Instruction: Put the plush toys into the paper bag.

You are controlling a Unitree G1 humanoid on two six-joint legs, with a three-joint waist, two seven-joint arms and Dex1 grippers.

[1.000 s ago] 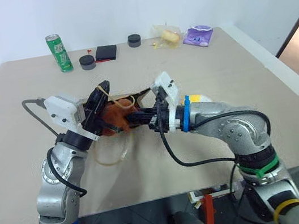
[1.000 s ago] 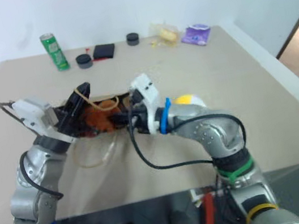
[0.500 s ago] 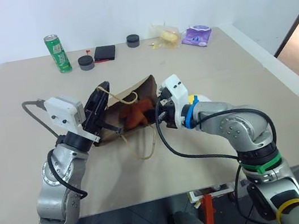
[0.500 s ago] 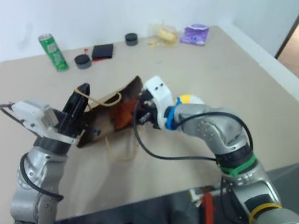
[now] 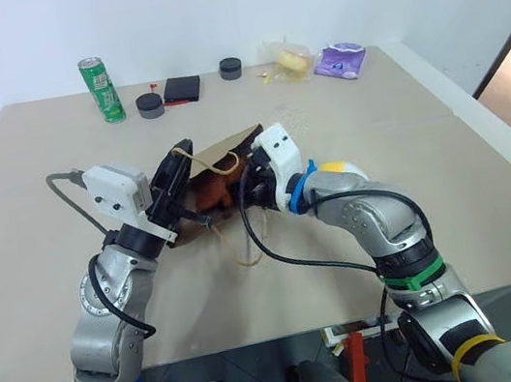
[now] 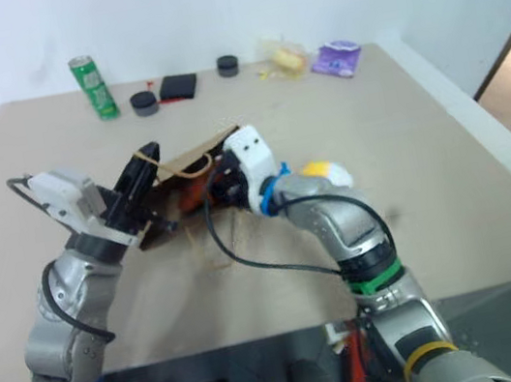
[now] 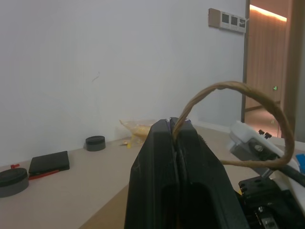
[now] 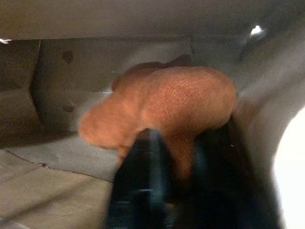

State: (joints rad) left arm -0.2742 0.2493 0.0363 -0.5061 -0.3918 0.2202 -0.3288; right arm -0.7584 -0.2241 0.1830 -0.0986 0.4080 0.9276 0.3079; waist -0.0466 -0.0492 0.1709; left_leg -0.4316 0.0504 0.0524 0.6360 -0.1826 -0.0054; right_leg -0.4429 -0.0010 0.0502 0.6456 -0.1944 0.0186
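Your left tool (image 7: 177, 143) pinches the bag's handle (image 7: 248, 95), holding the bag (image 5: 228, 146) open. Your right tool (image 8: 164, 157), fingers parted, sits inside with the brown toy (image 8: 162, 107) just ahead, apparently releasing it. Next, withdraw it and fetch the egg toy (image 5: 335, 170) beside that forearm.

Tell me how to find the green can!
Look at the tan table, along its far edge by the white wall. At the left end of the things there stands the green can, upright beside a flat black round lid. It is the only green thing on the table.

A green can (image 5: 101, 90), two black discs (image 5: 149, 105), a black wallet (image 5: 182, 89) and a purple pouch (image 5: 340, 60) line the table's (image 5: 489, 181) far edge.
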